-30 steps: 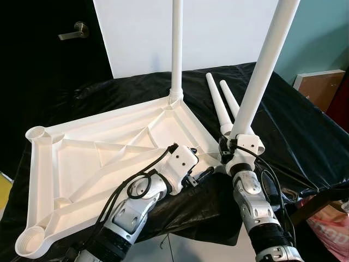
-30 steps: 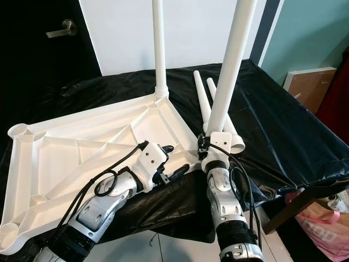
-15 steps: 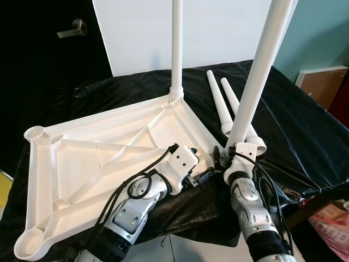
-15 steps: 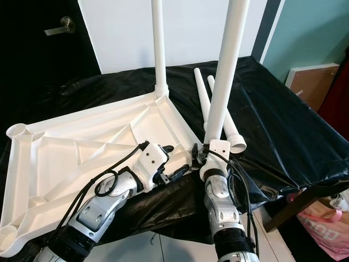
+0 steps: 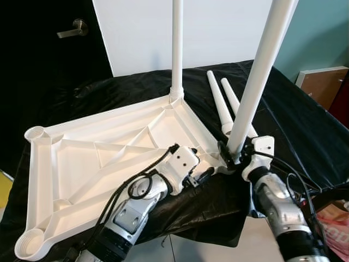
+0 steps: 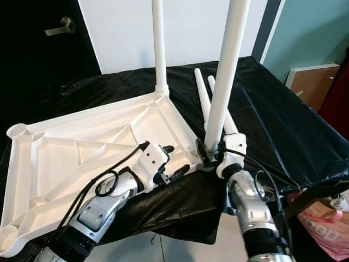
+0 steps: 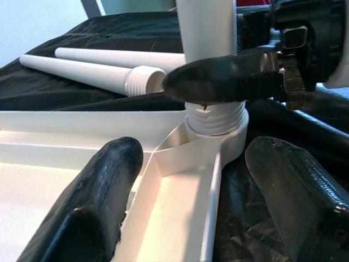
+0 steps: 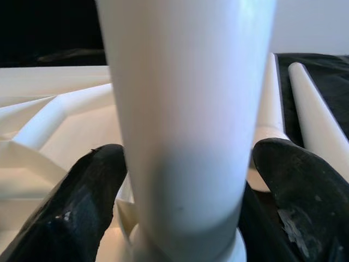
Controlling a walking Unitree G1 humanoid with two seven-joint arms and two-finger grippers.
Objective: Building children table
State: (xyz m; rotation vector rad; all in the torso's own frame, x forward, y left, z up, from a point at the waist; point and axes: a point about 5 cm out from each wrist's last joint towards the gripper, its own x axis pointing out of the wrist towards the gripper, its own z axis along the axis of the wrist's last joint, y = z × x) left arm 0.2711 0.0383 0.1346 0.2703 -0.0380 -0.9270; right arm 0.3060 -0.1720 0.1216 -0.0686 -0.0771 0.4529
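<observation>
At the near right corner of the upturned white tabletop (image 5: 103, 158), which lies on the black-draped bench (image 5: 305, 125), the right tool (image 5: 233, 154) has its fingers open around a white leg (image 5: 256, 82) close to its threaded foot. That foot sits in the corner socket (image 7: 215, 134) with several thread turns exposed above the rim, so I judge the leg only partly screwed in. It leans a little, while the leg already standing (image 5: 176, 49) at the far corner is upright.

The left tool (image 7: 191, 191) has its fingers spread to either side of the tabletop's corner rib, clamping nothing; it may be steadying the panel, but I cannot tell whether they touch.

Risks from here:
- Cross-threading, if the leg is turned while tilted and the plastic threads bite askew.
- The tabletop twisting or sliding on the slippery cloth under the turning force, since the left tool has no firm hold and this corner lies near the bench edge.
- The long leg swinging wide if a later grip slips.

Two spare legs (image 5: 221, 106) lie just beyond the corner, near enough to be knocked.
</observation>
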